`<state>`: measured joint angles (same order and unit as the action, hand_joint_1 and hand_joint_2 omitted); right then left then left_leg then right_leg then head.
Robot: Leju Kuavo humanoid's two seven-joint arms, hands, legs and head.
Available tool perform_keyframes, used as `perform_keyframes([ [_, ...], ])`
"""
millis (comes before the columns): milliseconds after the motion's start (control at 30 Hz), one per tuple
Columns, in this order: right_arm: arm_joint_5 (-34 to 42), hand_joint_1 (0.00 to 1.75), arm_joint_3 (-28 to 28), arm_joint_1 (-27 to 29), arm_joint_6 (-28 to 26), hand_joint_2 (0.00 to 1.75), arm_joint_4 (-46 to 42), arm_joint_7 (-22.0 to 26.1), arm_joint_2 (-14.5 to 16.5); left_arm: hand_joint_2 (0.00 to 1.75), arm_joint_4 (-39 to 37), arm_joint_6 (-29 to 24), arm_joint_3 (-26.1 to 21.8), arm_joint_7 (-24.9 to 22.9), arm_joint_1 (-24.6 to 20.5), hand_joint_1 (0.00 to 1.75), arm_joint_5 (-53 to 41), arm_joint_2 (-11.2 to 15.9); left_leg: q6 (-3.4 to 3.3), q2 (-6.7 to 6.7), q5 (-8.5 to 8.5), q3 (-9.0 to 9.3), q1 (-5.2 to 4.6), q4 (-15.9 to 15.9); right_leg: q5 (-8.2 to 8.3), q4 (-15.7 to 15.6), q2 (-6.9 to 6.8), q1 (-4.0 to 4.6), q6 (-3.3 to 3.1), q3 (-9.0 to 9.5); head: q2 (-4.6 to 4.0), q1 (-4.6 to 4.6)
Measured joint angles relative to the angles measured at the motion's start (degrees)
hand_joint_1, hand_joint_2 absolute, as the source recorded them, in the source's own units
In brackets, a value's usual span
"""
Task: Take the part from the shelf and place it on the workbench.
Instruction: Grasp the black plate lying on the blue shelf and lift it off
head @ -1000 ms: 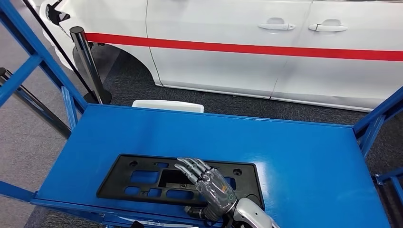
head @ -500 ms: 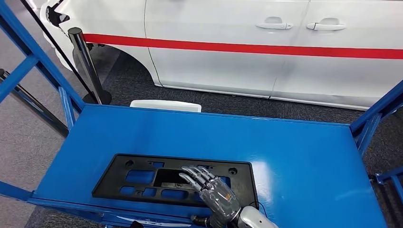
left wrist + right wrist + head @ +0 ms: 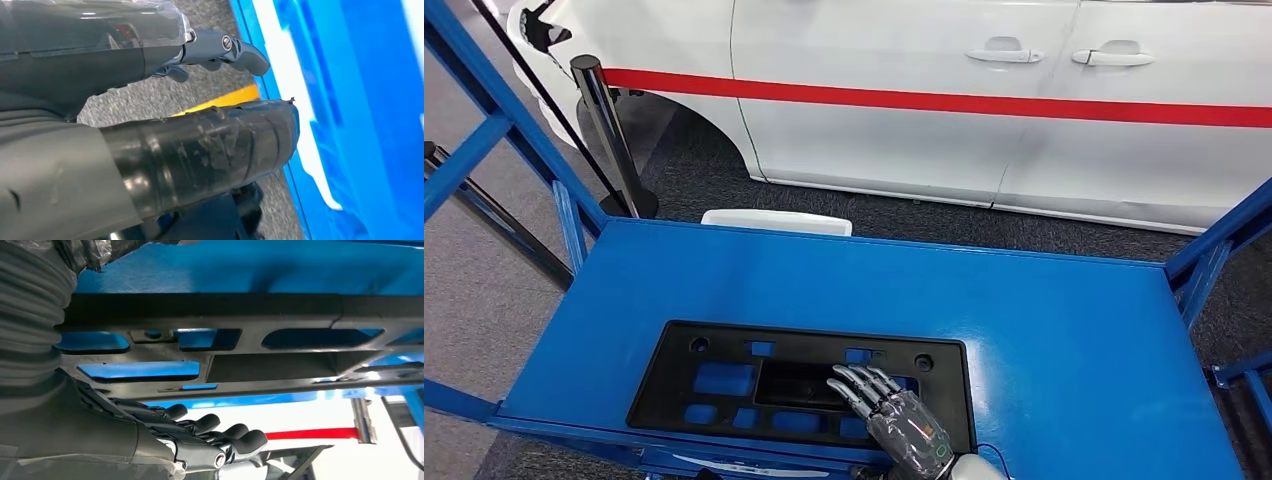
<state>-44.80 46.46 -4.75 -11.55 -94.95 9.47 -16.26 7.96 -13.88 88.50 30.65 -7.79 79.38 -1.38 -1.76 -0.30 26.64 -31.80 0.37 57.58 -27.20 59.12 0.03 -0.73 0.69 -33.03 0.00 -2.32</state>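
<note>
On the far left a black stanchion post (image 3: 604,130) stands on grey carpet, beside the slanted blue steel struts of the shelf frame (image 3: 499,115). The shelf (image 3: 1064,330) itself is a smooth, glossy blue metal deck, rectangular, with a thin raised lip along its near edge.

The part (image 3: 714,375) lies flat on the near-left area of that deck: a matte black plastic plate, long and rectangular with rounded corners, pierced by several rectangular cut-outs through which the blue shows, plus small round holes near its far corners. Its near long edge runs just inside the shelf's near lip; its left end sits well in from the deck's left edge. To its right and beyond its far edge, the deck is bare blue.

The right hand (image 3: 902,420), grey with a clear film over its back, lies over the near-right portion of the part, fingers extended and close together, pointing far-left. In the right wrist view the right hand (image 3: 200,435) has its dark fingertips (image 3: 250,439) lined up side by side just off the plate's surface, gripping nothing.

The left hand (image 3: 200,125) hangs by the shelf's edge over grey flooring, thumb and fingers apart, holding nothing.

Beyond the shelf stands a white car (image 3: 984,110) with a red stripe.
</note>
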Motion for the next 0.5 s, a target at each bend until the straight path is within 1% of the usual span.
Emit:
perform_keyframes([
  [33, -0.25, 0.00, -0.29, 0.28, -0.20, 1.75, -0.31, -0.12, -0.38, 0.00, 0.00, 0.00, -0.01, 0.02, 0.01, 0.00, 0.08, 0.01, -0.39, 0.06, -0.23, 0.10, 0.14, -0.33, -0.89, 1.12, 0.00, -0.01, 0.27, -0.48, 0.00, -0.03],
  [67, -0.39, 0.00, -0.53, 0.50, -0.34, 1.75, -0.55, -0.18, -0.74, 0.00, 0.00, 0.00, -0.01, 0.04, 0.00, 0.00, 0.13, 0.01, -0.71, 0.14, -0.42, 0.18, 0.29, -0.60, -2.43, 3.49, 0.01, -0.03, 0.49, -1.53, 0.00, -0.07],
  [133, -0.46, 0.00, -0.80, 0.91, -0.43, 1.75, -0.76, -0.26, -1.27, 0.00, 0.00, 0.00, -0.02, 0.06, 0.01, 0.00, 0.15, 0.02, -0.97, 0.25, -0.44, 0.10, 0.21, -0.62, -6.25, 10.86, 0.00, -0.09, 0.78, -4.92, 0.00, -0.09],
  [167, -0.46, 0.00, -0.86, 1.15, -0.43, 1.75, -0.78, -0.31, -1.44, 0.00, 0.00, 0.00, -0.02, 0.06, 0.05, 0.00, 0.15, 0.02, -0.99, 0.27, -0.42, 0.07, 0.19, -0.58, -7.38, 14.11, 0.00, -0.12, 0.90, -6.46, 0.00, -0.09],
  [200, -0.47, 0.00, -0.91, 1.35, -0.43, 1.75, -0.78, -0.37, -1.56, 0.00, 0.00, 0.00, -0.02, 0.06, 0.10, 0.00, 0.15, 0.02, -1.00, 0.27, -0.39, 0.06, 0.18, -0.53, -7.43, 15.65, -0.01, -0.14, 0.99, -7.21, 0.00, -0.09],
  [233, -0.57, 0.00, -0.95, 1.50, -0.44, 1.75, -0.81, -0.43, -1.66, 0.00, 0.00, 0.00, -0.02, 0.06, 0.13, 0.00, 0.15, 0.01, -0.97, 0.25, -0.34, 0.09, 0.19, -0.46, -6.34, 14.93, -0.01, -0.19, 1.02, -6.85, 0.00, -0.10],
  [267, -0.82, 0.00, -1.02, 1.57, -0.47, 1.75, -0.92, -0.54, -1.77, 0.00, 0.00, 0.00, -0.02, 0.06, 0.14, 0.00, 0.16, -0.01, -0.88, 0.21, -0.24, 0.14, 0.22, -0.32, -4.36, 11.89, -0.02, -0.27, 1.00, -5.35, 0.00, -0.10],
  [300, -1.22, 0.00, -1.15, 1.61, -0.55, 1.75, -1.10, -0.69, -1.89, 0.00, 0.00, 0.01, -0.02, 0.07, 0.15, 0.00, 0.20, -0.02, -0.72, 0.18, -0.10, 0.15, 0.23, -0.10, -2.45, 7.71, -0.03, -0.35, 0.92, -3.34, 0.00, -0.10],
  [333, -1.78, 0.00, -1.34, 1.64, -0.67, 1.75, -1.38, -0.86, -2.04, 0.00, 0.00, 0.02, -0.02, 0.09, 0.13, 0.00, 0.25, -0.03, -0.47, 0.12, 0.11, 0.08, 0.11, 0.23, -1.08, 4.00, -0.02, -0.30, 0.76, -1.53, 0.00, -0.09],
  [367, -2.32, 0.00, -1.63, 1.71, -0.85, 1.75, -1.77, -1.05, -2.24, 0.00, 0.00, 0.03, -0.02, 0.13, 0.12, 0.00, 0.31, -0.04, -0.21, 0.07, 0.29, -0.03, 0.00, 0.52, -0.36, 1.45, 0.00, -0.26, 0.53, -0.36, 0.00, -0.07],
  [400, -2.79, 0.00, -2.00, 1.80, -1.08, 1.75, -2.22, -1.26, -2.49, 0.00, 0.00, 0.05, -0.02, 0.19, 0.13, 0.00, 0.38, -0.03, 0.05, 0.03, 0.42, -0.15, -0.13, 0.70, -0.33, 0.41, 0.04, -0.17, 0.25, 0.04, 0.00, -0.06],
  [433, -3.14, 0.00, -2.43, 1.91, -1.34, 1.75, -2.74, -1.45, -2.76, 0.00, 0.00, 0.07, -0.03, 0.26, 0.15, 0.00, 0.47, -0.03, 0.34, -0.01, 0.46, -0.21, -0.21, 0.75, -0.39, 0.38, 0.08, -0.01, -0.09, 0.00, 0.00, -0.05],
  [500, -3.48, 0.00, -3.56, 2.18, -2.15, 1.75, -3.89, -1.75, -3.23, 0.00, 0.00, 0.08, -0.04, 0.43, 0.21, 0.00, 0.71, -0.01, 0.91, 0.01, 0.66, -0.24, -0.08, 0.90, -0.19, 0.19, 0.07, -0.12, -0.84, 0.03, 0.00, -0.05],
])
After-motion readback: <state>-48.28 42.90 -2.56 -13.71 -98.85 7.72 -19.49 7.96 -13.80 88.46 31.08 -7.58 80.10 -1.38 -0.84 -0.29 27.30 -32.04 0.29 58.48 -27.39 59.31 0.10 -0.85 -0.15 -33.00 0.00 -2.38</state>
